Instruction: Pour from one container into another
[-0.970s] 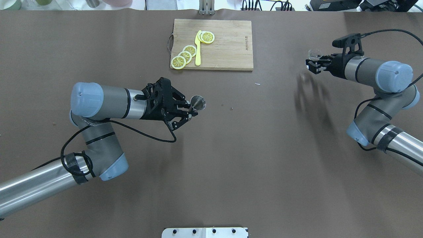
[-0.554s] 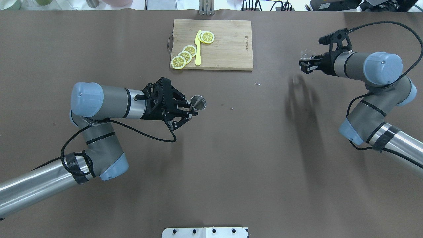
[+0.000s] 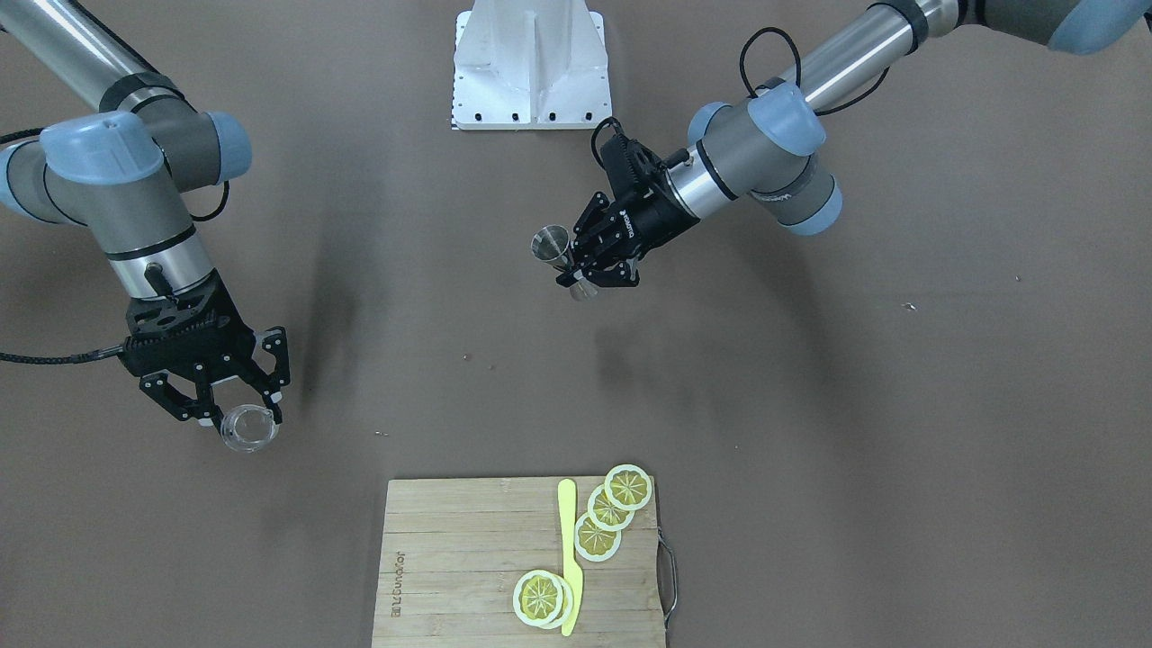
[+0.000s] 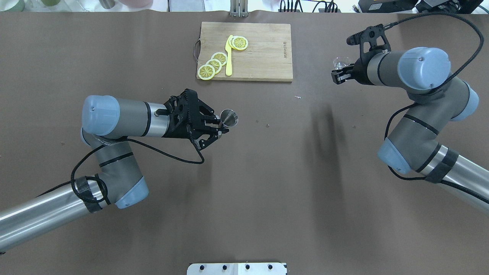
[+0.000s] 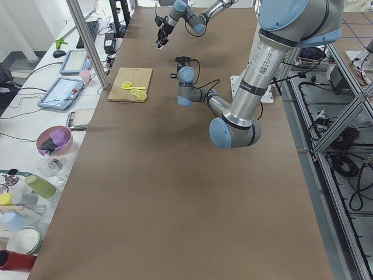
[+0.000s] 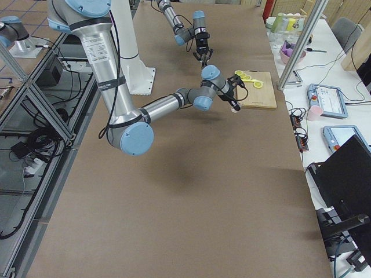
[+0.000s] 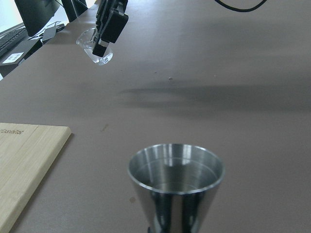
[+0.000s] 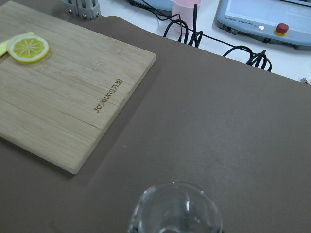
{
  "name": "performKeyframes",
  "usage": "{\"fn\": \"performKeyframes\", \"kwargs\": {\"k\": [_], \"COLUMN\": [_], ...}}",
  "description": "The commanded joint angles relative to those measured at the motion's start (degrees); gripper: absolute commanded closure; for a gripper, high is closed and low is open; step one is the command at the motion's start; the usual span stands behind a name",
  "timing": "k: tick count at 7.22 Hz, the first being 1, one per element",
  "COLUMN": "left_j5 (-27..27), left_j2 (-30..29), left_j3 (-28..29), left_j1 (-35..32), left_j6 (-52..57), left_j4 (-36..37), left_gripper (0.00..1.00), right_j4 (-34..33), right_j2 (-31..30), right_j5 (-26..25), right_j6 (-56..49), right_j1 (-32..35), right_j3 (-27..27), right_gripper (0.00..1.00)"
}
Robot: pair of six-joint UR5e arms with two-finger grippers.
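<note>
Table [image 4: 267,191]: both vessels hang above it, well apart. Tip the measure now and whatever it holds lands on the table.
Cutting board [image 4: 263,49]: far middle. The right arm's way inward runs near its right edge, so a low swing might clip it.
Left claw [image 3: 576,270]: clamped about the metal measure's narrow waist, left of middle. That slick grip may twist in the tilt.
Right claw [image 3: 243,418]: closed on the glass cup, far right. Smooth glass could slip.
Metal measure [image 4: 229,117]: upright. I can't tell if it's filled.
Glass cup [image 4: 341,62]: small mouth, so slight misalignment spills.
</note>
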Motion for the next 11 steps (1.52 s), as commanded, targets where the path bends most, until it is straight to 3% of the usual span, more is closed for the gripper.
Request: {"fn": "performKeyframes", "kwargs": {"k": [1,6,10,11], "left_j5": [0.07,-0.01,0.07,-0.01], "left_j2": [0.0,0.09,0.17,0.26], "left_j3": [0.32,0.77,0.77,0.77], "left_j1": [0.0,0.0,0.09,0.18], "left_j6": [-0.01,0.08,0.08,0.08], "left_j4": [-0.02,-0.46,-0.55,-0.64], "left_gripper": [1.0,1.0,1.0,1.0], "right_j4": [-10.43,-30.62,-33.4,-37.23], "right_j2": [0.06,1.89,2.95,4.61], "right_j5": [-4.84,-11.8,-13.05,-13.05], "right_j6": [1.91,2.46,2.63,2.63], "right_j1": [-3.16,-9.58,-10.92,-10.92], "right_j3": [7.5,19.64,20.18,21.23], "right_gripper": [1.0,1.0,1.0,1.0]}}
